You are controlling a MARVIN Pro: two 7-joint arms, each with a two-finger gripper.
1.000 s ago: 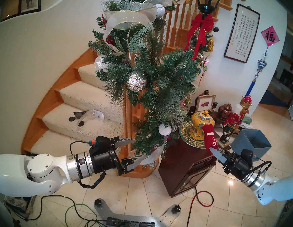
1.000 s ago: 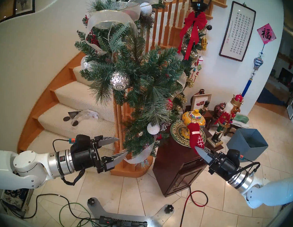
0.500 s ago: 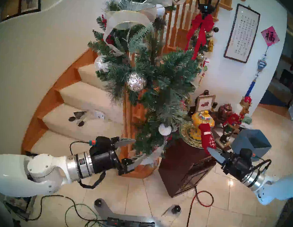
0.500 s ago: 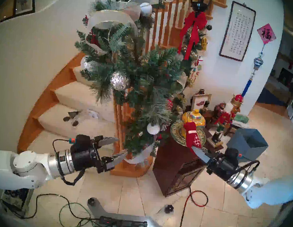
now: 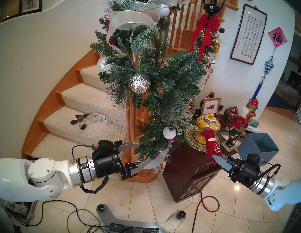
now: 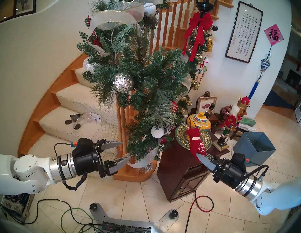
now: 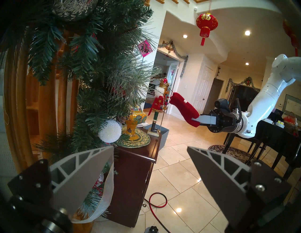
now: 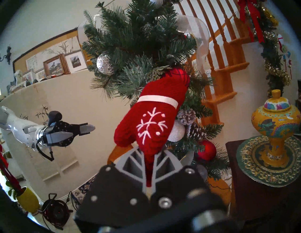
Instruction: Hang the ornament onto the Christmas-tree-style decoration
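Counts, head view: two arms, two grippers, left gripper [image 5: 138, 152] and right gripper [image 5: 216, 156]; one red mitten [image 5: 212, 142]; one pine garland [image 5: 159, 82], one tinsel garland [image 5: 205, 46] bearing one red bow [image 5: 206, 27]. On the pine garland: two silver balls [image 5: 140, 83] [image 5: 102, 64] and two white balls [image 5: 169, 132] [image 5: 164, 10] visible. One cabinet [image 5: 190, 171] carrying one yellow jar [image 5: 208, 124] on one gold plate [image 5: 191, 137]; two nutcrackers, large [image 5: 241, 121] and small [image 5: 218, 109]; one blue box [image 5: 257, 147]; one framed scroll [image 5: 248, 34]
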